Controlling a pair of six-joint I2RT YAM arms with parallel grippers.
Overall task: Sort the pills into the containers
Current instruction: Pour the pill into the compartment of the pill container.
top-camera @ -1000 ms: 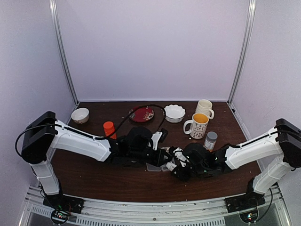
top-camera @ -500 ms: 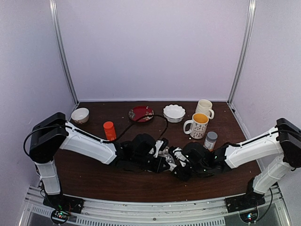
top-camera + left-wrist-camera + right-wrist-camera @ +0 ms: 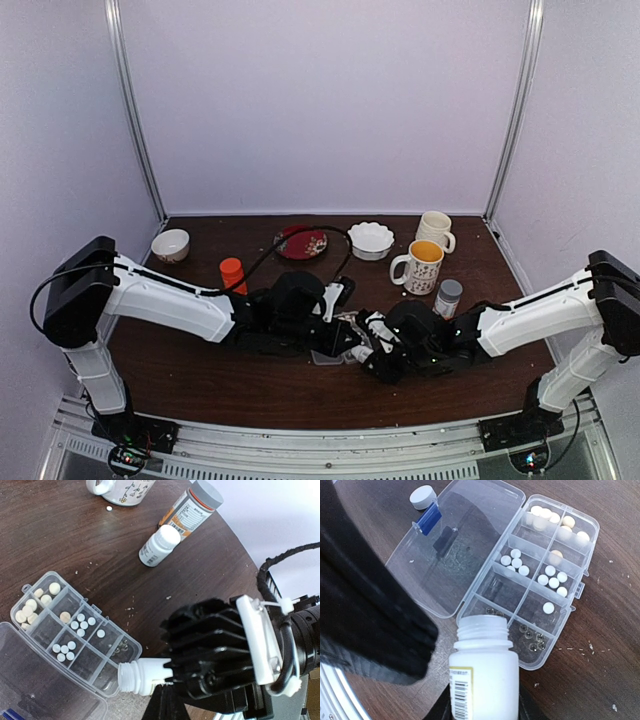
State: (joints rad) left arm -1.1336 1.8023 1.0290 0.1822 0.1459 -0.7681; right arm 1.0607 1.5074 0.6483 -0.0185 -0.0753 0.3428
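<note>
Right claw (image 3: 483, 706) gripped an uncapped white plastic bottle (image 3: 484, 672), its mouth at the pill box's near end.
Left claw (image 3: 342, 335) was pinched fully closed just beside it, nothing seen in it. The clear rectangular plastic pill box (image 3: 465, 540) lay lid-open on the dark wooden desk (image 3: 600, 645). Round white pills (image 3: 516, 562) sat in its middle cells and cream ones (image 3: 568, 521) in the far cells. Beyond stood a capped small white bottle (image 3: 159, 545), then an orange grey-capped bottle (image 3: 192, 507).
</note>
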